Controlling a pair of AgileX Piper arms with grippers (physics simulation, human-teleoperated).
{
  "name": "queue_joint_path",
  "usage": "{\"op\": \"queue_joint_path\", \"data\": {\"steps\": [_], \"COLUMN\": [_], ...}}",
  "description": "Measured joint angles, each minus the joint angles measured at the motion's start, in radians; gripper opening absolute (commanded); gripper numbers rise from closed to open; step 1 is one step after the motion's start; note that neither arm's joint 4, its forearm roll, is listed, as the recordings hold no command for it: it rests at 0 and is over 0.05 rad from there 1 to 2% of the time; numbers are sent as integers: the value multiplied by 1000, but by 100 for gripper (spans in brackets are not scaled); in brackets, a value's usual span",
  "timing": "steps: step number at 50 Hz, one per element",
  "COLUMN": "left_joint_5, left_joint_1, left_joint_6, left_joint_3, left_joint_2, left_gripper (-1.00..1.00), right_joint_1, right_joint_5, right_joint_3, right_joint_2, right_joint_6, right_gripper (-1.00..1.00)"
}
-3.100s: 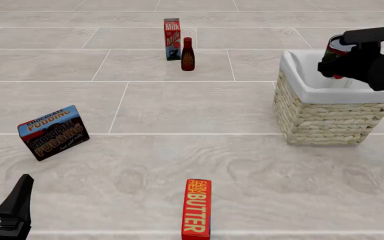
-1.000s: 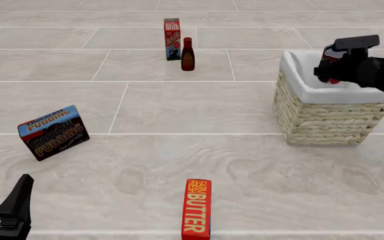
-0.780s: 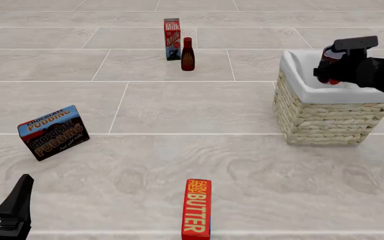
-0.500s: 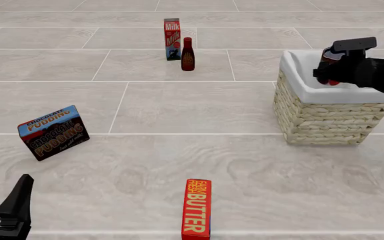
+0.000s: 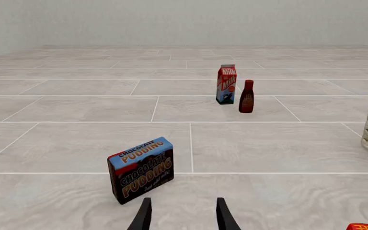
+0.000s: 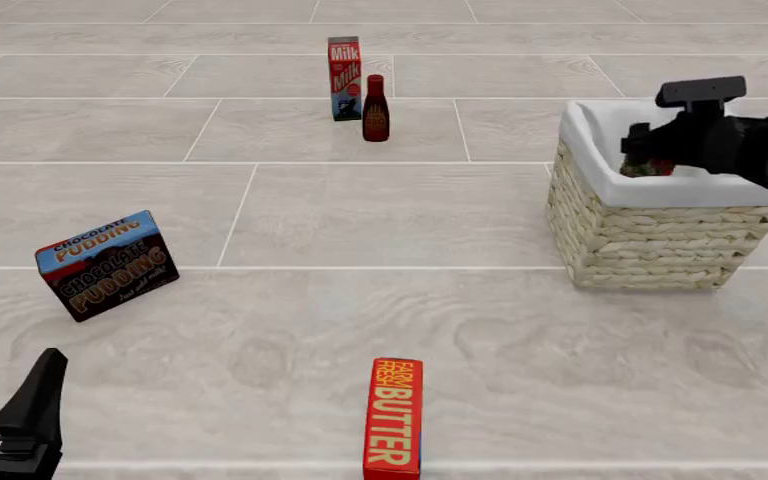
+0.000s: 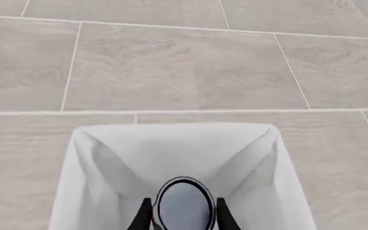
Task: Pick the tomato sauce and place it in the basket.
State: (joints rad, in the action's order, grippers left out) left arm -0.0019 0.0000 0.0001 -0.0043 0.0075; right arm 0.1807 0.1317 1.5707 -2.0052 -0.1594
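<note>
A: Entry. Since half a second ago the tomato sauce (image 6: 646, 166) has dropped lower; it now sits down inside the basket (image 6: 651, 232), only a sliver showing over the white lining.

B: And the right gripper (image 6: 650, 140)?

A: Directly above the can. In the right wrist view its fingers (image 7: 144, 215) flank the can's grey top (image 7: 183, 208), but I cannot tell whether they press it or stand just off it.

B: The other arm?

A: The left gripper (image 5: 182, 216) is well apart, on the opposite side, fingers spread, nothing between them. Just ahead of it leans the chocolate pudding box (image 5: 141, 170); far beyond stand the milk carton (image 5: 226, 85) and the dark red bottle (image 5: 246, 96).
</note>
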Motion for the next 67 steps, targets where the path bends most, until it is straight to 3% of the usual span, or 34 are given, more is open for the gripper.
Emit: {"op": "queue_joint_path", "data": {"steps": [35, 52, 67], "left_joint_5": [0, 0, 0], "left_joint_1": [0, 0, 0], "left_joint_6": [0, 0, 0], "left_joint_3": [0, 0, 0], "left_joint_2": [0, 0, 0], "left_gripper": [100, 100, 100], "right_joint_1": [-11, -37, -70], "right_joint_5": [4, -4, -26], "right_joint_3": [-8, -95, -257], "right_joint_2": [42, 217, 447], "right_joint_6": [31, 34, 45], "right_gripper": [100, 100, 100]}}
